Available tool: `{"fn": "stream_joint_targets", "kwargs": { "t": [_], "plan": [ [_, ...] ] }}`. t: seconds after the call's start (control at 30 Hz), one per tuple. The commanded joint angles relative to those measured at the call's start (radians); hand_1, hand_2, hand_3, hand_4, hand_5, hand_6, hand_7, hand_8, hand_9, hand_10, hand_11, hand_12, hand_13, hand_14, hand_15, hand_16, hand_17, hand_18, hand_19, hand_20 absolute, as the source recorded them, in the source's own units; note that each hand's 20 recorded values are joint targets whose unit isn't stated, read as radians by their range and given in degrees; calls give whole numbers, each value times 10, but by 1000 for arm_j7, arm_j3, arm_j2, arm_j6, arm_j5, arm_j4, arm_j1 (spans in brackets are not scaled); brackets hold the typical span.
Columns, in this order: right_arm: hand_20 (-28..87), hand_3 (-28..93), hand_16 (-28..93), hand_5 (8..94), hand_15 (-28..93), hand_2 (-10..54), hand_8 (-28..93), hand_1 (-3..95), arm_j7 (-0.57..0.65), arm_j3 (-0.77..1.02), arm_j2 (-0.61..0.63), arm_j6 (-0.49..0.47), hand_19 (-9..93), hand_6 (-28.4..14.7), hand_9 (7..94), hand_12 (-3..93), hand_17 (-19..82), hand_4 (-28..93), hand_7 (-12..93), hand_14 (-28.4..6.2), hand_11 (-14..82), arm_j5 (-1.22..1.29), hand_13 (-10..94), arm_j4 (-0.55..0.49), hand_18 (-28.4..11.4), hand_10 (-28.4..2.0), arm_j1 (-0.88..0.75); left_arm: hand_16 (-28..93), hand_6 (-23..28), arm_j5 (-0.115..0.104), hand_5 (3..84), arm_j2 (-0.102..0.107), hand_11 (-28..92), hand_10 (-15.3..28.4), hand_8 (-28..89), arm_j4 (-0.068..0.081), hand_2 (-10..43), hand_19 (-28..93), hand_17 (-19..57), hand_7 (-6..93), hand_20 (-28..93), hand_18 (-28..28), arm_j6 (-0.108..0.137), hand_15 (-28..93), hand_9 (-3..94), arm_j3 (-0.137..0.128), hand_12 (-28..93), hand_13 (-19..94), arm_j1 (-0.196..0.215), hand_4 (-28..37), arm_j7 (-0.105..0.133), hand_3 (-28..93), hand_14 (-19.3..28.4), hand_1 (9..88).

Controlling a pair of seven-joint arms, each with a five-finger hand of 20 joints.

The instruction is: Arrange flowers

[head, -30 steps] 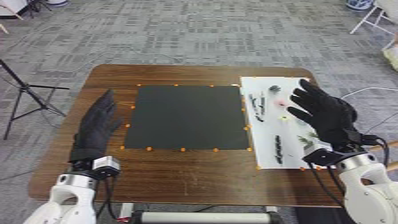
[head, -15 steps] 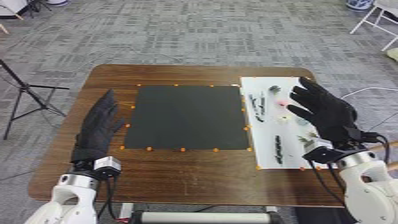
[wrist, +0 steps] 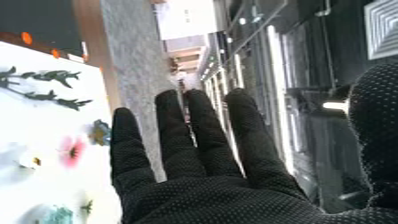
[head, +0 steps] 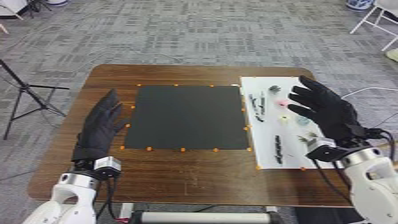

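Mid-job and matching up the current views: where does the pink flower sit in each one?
Head view: the pink flower lies toward the picture's right, between the dark flower and the yellow-centred flower.
Right wrist view: the pink flower lies between those same two flowers, off to the side of the right hand.
Shared landmark: the white sheet under the flowers.
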Motion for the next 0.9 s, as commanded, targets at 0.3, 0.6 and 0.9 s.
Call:
{"fn": "stream_joint_targets", "kwargs": {
  "t": [0.3, 0.6, 0.9],
  "plan": [
    [247, 770, 193, 547, 630, -57, -121, 196, 413, 212, 200, 51, 587, -41, 608, 233, 173, -261, 233, -133, 342, -653, 555, -130, -222, -155, -132, 147, 8, -2, 194, 2, 73, 71, -65, -14, -75, 317, -147, 154, 115, 182, 5, 82, 116, -5, 285, 77, 19, -243, -7, 629, 96, 293],
    [188, 747, 257, 800, 822, -94, -150, 266, 703, 4, 366, -62, 702, 13, 871, 273, 313, -282, 420, -63, 509, -1215, 818, -203, -167, -104, -15, 144, 8, -7, 198, 10, 81, 73, -66, -18, -76, 324, -147, 155, 119, 183, 14, 95, 119, -3, 281, 82, 23, -242, -5, 632, 94, 291],
    [145, 494, 270, 878, 854, -95, -148, 374, 819, -489, 383, -117, 730, 15, 926, 273, 368, -283, 436, -58, 542, -1330, 871, -109, -147, -97, 342, 139, 6, -4, 197, 9, 87, 74, -66, -20, -74, 324, -147, 155, 120, 183, 17, 109, 121, -3, 275, 86, 34, -243, -13, 631, 96, 291]
  ]
}}
